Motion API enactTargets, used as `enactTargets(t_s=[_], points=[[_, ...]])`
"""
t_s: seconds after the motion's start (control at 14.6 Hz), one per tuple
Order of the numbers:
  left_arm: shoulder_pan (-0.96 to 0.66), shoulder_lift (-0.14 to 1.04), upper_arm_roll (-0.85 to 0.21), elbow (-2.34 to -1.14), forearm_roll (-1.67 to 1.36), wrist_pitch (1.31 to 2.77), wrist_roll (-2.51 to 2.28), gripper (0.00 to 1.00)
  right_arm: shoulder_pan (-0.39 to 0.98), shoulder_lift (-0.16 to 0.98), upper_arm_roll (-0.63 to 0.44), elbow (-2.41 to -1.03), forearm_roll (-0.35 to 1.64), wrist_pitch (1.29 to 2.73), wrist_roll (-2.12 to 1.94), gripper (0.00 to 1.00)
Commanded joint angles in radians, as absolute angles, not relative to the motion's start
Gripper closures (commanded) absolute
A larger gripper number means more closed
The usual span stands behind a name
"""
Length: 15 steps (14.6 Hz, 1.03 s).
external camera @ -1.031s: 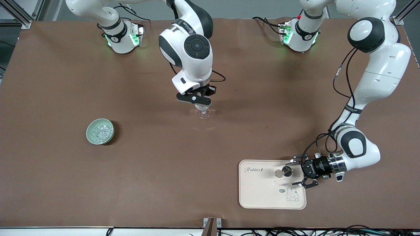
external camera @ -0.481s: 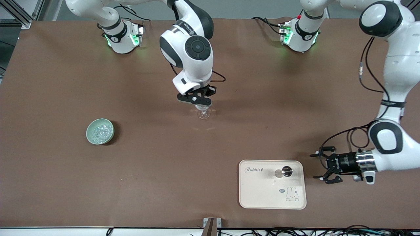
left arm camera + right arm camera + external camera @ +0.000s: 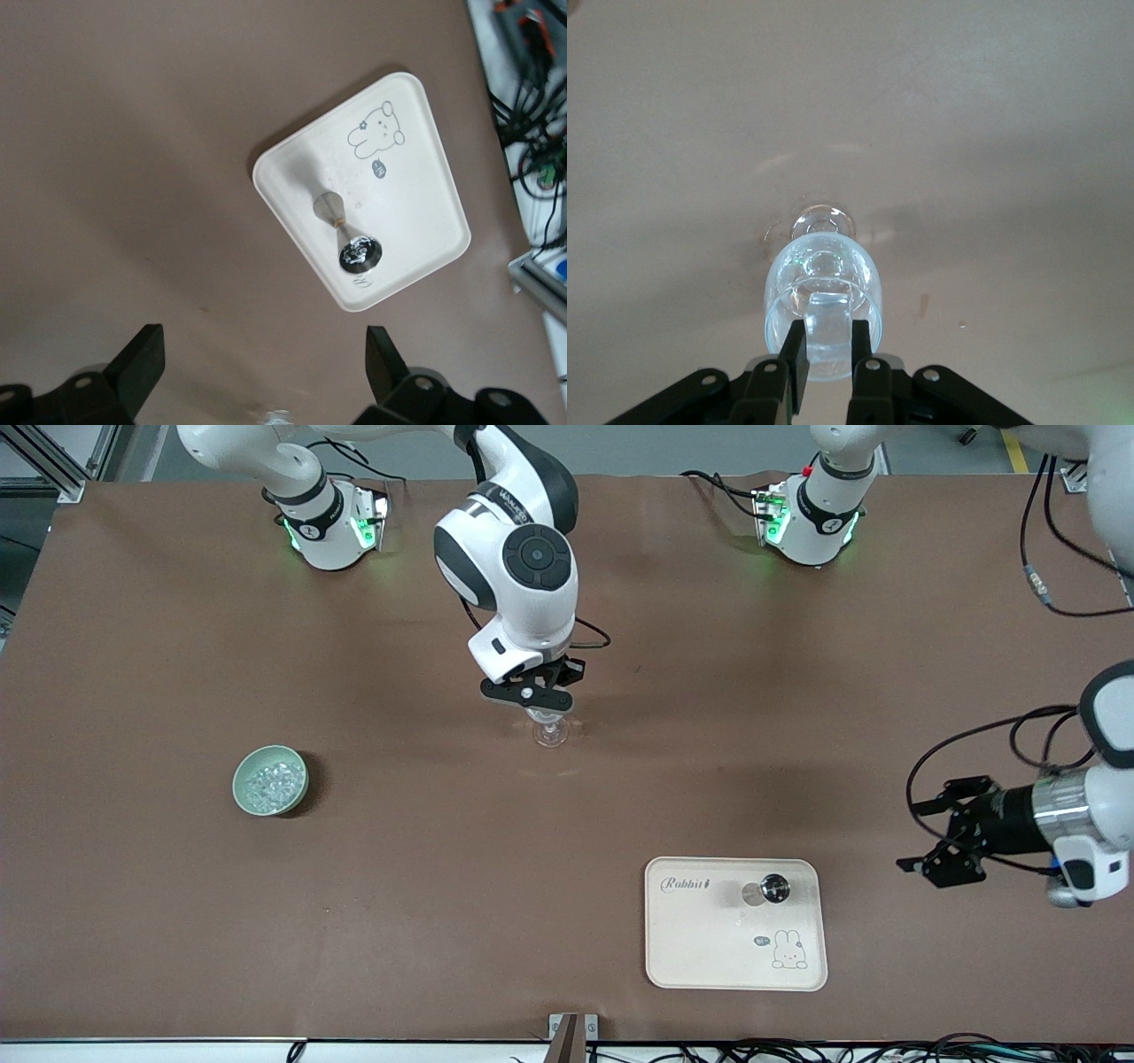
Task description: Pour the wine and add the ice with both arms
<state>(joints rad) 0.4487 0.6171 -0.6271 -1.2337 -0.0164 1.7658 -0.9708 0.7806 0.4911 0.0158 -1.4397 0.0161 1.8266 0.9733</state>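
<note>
A: Two grippers: which sits nearer the ice?

B: The right gripper, pinching an ice cube over the wine glass mid-table; ice lies toward its end. The left gripper hangs wide open, empty.

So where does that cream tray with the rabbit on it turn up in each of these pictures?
Front view: the tray lies near the camera's edge of the table, toward the left arm's end.
Left wrist view: the tray shows mid-picture, past the open left claw.
Right wrist view: not in it.
Shared landmark: the small shiny round-topped object standing on the tray.
</note>
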Motion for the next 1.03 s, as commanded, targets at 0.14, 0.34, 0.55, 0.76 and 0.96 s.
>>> enactTargets(t_s=[0.14, 0.34, 0.55, 0.76, 0.96], points=[[0.466, 0.407, -0.612, -1.270, 0.115, 1.628, -0.584, 0.00, 0.782, 0.485, 0.018, -1.451, -0.002, 1.833, 0.980, 0.61], [0.463, 0.313, -0.594, -1.273, 0.150, 1.559, -0.374, 0.00, 0.775, 0.485, 0.020, -1.448, -0.002, 1.825, 0.980, 0.48], [0.357, 0.221, -0.467, -1.279, 0.137, 1.470, -0.165, 0.00, 0.759, 0.457, 0.015, -1.444, -0.002, 1.810, 0.976, 0.05], [0.126, 0.145, -0.220, -1.308, 0.097, 1.428, -0.095, 0.00, 0.701, 0.364, 0.014, -1.440, -0.044, 1.776, 0.963, 0.00], [0.026, 0.036, -0.105, -1.438, 0.016, 1.448, -0.110, 0.00, 0.622, 0.276, 0.014, -1.440, -0.063, 1.729, 0.895, 0.00]])
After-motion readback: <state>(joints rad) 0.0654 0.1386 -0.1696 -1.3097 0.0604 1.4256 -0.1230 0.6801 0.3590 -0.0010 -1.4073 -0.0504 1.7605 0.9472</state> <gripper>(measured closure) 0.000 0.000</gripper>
